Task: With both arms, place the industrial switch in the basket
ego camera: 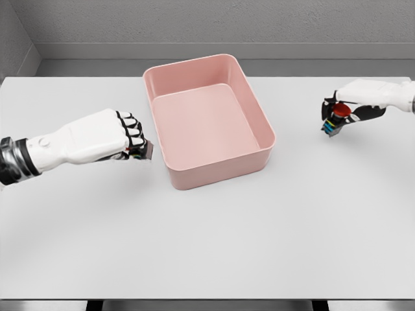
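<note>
Two small industrial switches show in the head view, each in a robot hand. The one at the right of the frame, the right switch (335, 119), has a round red button cap on top, a dark body below it and a few coloured marks, blue and yellow, near its lower end; its long axis runs nearly upright, tilted a little so the red cap leans toward the upper right and the lower end points down-left at the white table (207, 246). Whether its lower end touches the table cannot be told. The right hand (347, 107) is clamped on it, black-tipped fingers curled over the cap and body, its white forearm coming in level from the right edge. The left switch (141, 151) sits at centre-left and is mostly hidden: only a dark greyish block with small coloured flecks pokes out below the knuckles, so its axis and heading cannot be read. The left hand (126, 137) is closed around it in a fist, knuckles facing the right of the frame, the white arm rising from the left edge toward the middle. Between the hands, in the upper centre, stands the pink basket (220, 170), a rounded rectangular tub turned slightly, its near-left wall just beside the left hand's knuckles; the right hand is well apart from it.
</note>
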